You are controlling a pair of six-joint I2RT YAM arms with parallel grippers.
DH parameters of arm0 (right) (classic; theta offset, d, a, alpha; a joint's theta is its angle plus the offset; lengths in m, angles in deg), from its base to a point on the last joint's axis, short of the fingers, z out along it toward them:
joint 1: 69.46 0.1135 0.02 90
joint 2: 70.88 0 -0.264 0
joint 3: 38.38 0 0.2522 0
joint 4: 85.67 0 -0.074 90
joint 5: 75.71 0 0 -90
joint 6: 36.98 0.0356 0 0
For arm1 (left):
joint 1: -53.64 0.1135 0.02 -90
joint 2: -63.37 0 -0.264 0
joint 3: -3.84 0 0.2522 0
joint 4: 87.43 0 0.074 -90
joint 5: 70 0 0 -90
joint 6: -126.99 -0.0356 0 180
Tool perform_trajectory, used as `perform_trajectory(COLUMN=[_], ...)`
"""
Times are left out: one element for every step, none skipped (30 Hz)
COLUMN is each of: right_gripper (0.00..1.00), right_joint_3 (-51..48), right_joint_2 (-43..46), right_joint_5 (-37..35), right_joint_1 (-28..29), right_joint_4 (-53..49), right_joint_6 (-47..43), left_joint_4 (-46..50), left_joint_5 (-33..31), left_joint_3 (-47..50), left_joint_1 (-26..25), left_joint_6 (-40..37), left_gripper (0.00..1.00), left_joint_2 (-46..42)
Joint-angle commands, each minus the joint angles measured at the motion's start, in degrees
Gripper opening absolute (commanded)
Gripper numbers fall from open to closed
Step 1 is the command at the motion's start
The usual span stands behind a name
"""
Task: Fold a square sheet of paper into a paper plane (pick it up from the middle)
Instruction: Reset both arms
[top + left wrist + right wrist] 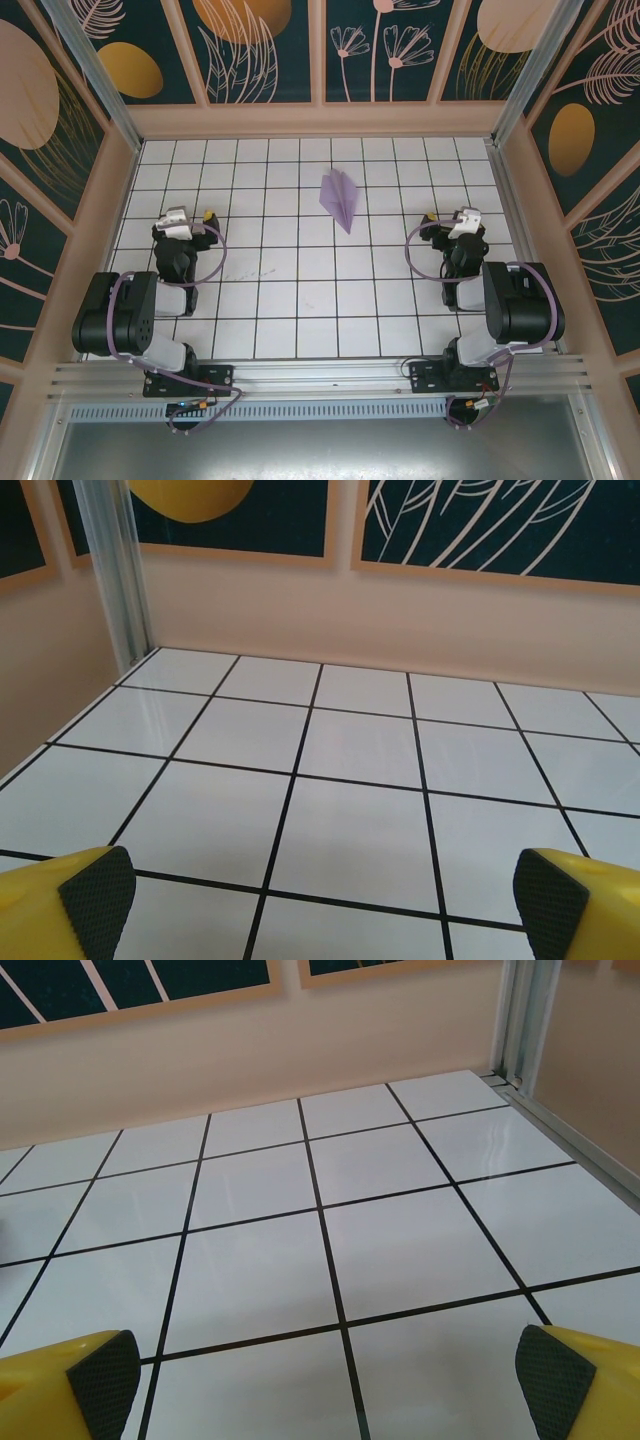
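Top external view: the paper plane is seen lying flat on the white tiled desk, in the far middle part, roughly midway between the two arms and well apart from both. It is a narrow lilac-purple dart with a centre crease, and its sharper point is turned toward the near edge. It is touched by neither hand.

The left hand is held low over the left part of the desk and the right hand low over the right part. Both are aimed toward the back wall.

In the left wrist view the left hand is seen spread wide. Its yellow fingers with black textured pads are set at the two lower corners, and bare tiles and black grid lines are seen between them. Nothing is pinched. A metal corner post is seen far left.

In the right wrist view the right hand is likewise spread fully apart, its dark pads at the lower corners over bare tiles, and nothing is gripped or touched. A metal frame post is seen at the far right corner.
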Motion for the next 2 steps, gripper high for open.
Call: perform_trajectory(right_gripper=[0.99, 0.99], right_joint_3=[-0.4, -0.5], right_joint_2=[-0.3, -0.3], right_joint_5=[1.1, 1.7], right_joint_1=[-0.5, -0.5], right_joint_4=[3.2, 3.6], right_joint_6=[-0.6, -1.0], left_joint_4=[-0.7, -0.7], left_joint_5=[1.1, 1.2], left_joint_3=[-0.4, -0.4], left_joint_1=[0.2, 0.2], left_joint_6=[-1.0, -0.9], left_gripper=[0.99, 0.99], left_joint_2=[0.4, 0.4])
